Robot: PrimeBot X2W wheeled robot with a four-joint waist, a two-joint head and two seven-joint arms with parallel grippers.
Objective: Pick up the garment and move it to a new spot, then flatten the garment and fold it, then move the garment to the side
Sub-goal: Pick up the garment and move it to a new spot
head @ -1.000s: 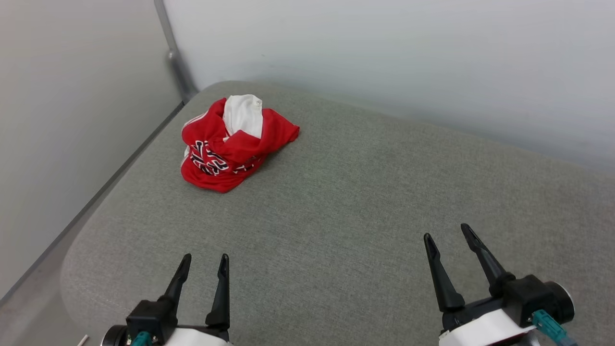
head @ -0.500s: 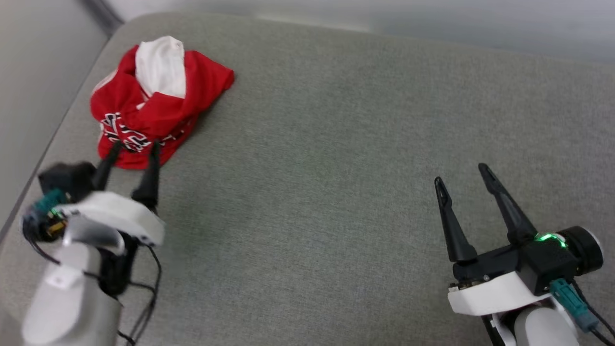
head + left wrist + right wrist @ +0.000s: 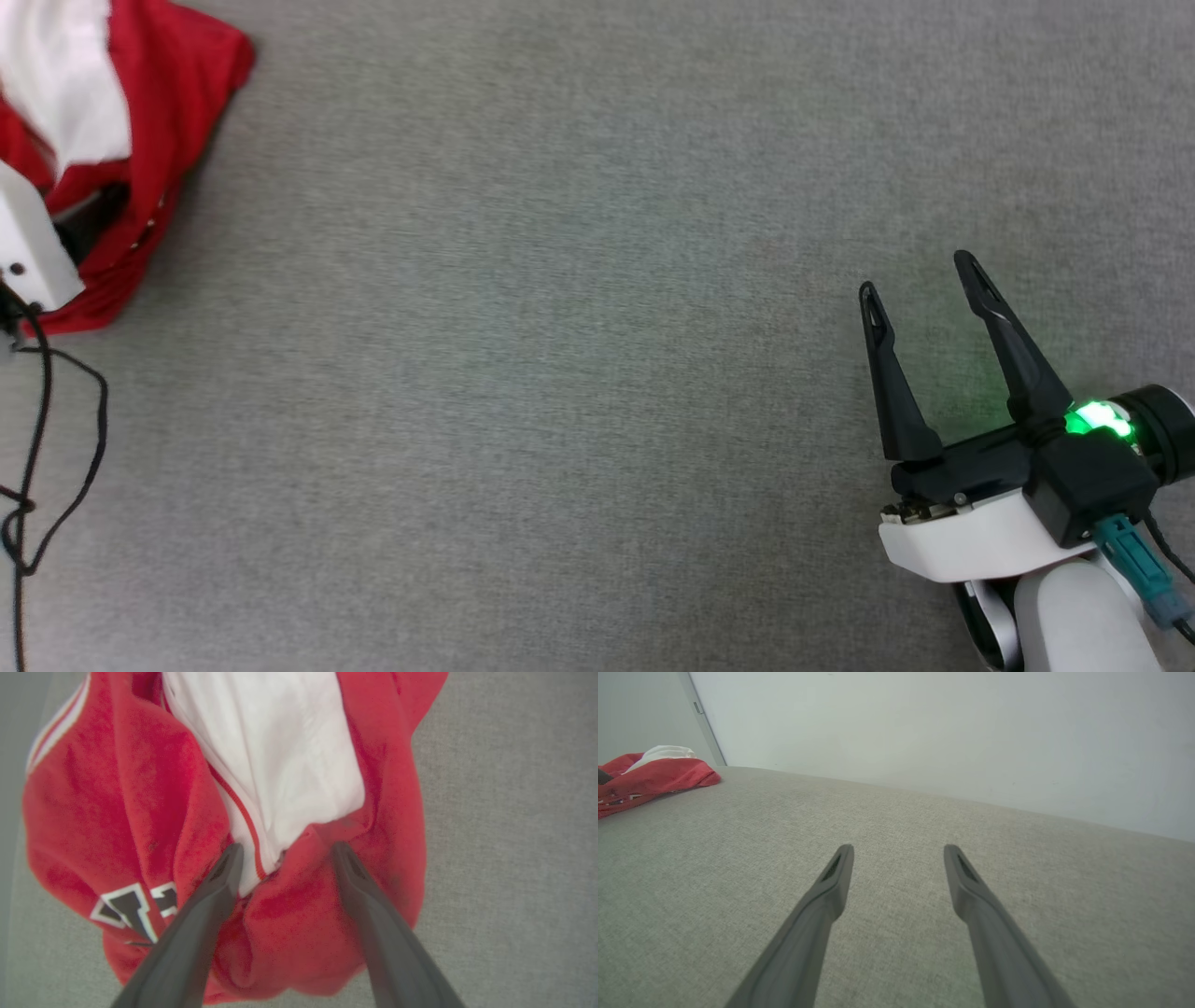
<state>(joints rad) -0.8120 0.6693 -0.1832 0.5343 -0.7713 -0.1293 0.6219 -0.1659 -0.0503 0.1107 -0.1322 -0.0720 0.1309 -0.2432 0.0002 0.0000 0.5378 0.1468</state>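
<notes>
The garment (image 3: 177, 84) is a crumpled red heap with a white sleeve, at the head view's upper left corner on the grey cushion (image 3: 560, 373). My left gripper (image 3: 285, 851) stands open right over the garment (image 3: 117, 812). Its two fingers straddle a raised red fold beside the white sleeve, with black white-outlined lettering at the lower left. My left wrist's white housing (image 3: 28, 243) covers part of the heap. My right gripper (image 3: 918, 278) is open with nothing between its fingers, low over bare cushion far to the right. In the right wrist view my right gripper (image 3: 899, 851) points along the cushion, with the garment (image 3: 658, 777) at far left.
A pale wall (image 3: 924, 732) rises behind the cushion's far edge, with a grey vertical post (image 3: 703, 718) near the garment. A loose black cable (image 3: 56, 448) hangs from my left arm over the cushion's left side.
The head camera has tipped down and forward, so the garment slid to the upper left corner. My left arm has reached forward onto the garment. Both grippers stay open.
</notes>
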